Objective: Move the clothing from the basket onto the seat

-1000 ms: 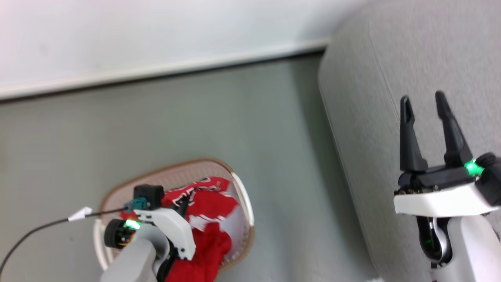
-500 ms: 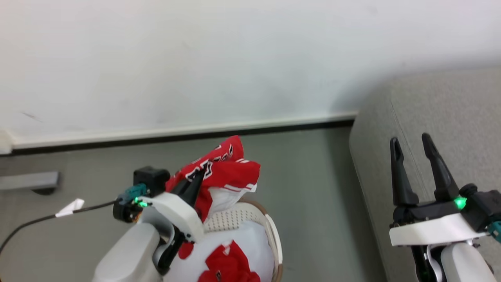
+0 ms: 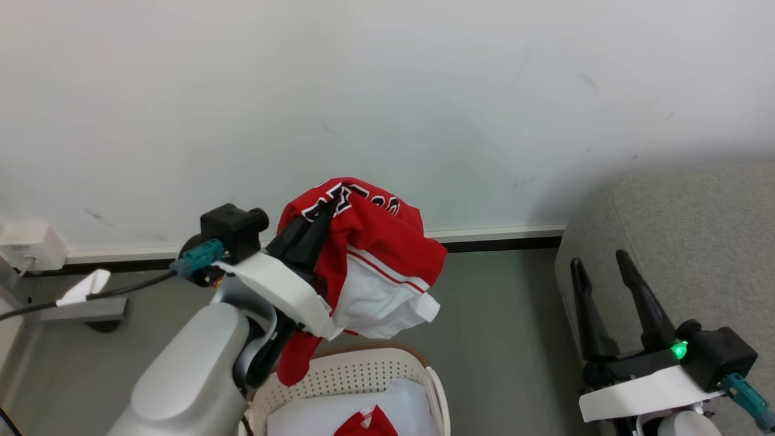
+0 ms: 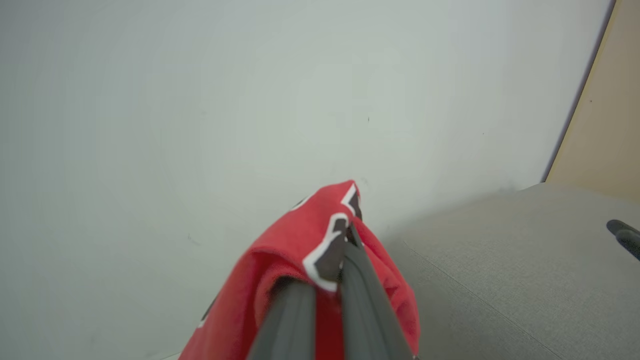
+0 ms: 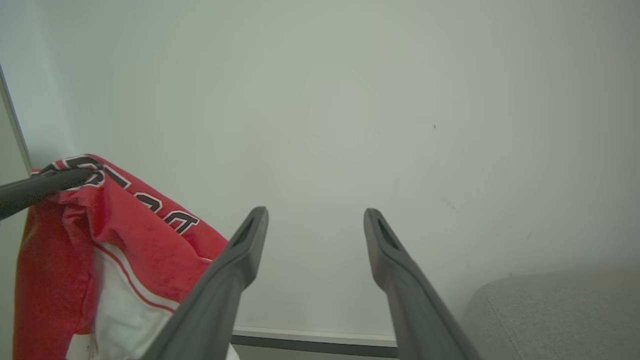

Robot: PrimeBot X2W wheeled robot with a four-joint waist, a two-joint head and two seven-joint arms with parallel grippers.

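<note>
A grey floor (image 3: 502,327) meets a white wall (image 3: 387,91) along a pale baseboard (image 3: 496,231) across the middle of the head view. The grey sofa (image 3: 696,230) takes up the right side. At bottom centre stands the white basket (image 3: 363,372), holding a white pad (image 3: 327,415) and a bit of red cloth (image 3: 366,424). Above it, the left end effector (image 3: 327,206) is clenched on a red jersey (image 3: 375,242) held up in the air, its lowest fold near the rim. At lower right, the right end effector (image 3: 598,259) is spread, grasping nothing, in front of the sofa's rounded edge. Bare floor separates basket and sofa. At left are a black cable (image 3: 133,283) and a white box (image 3: 30,245).
</note>
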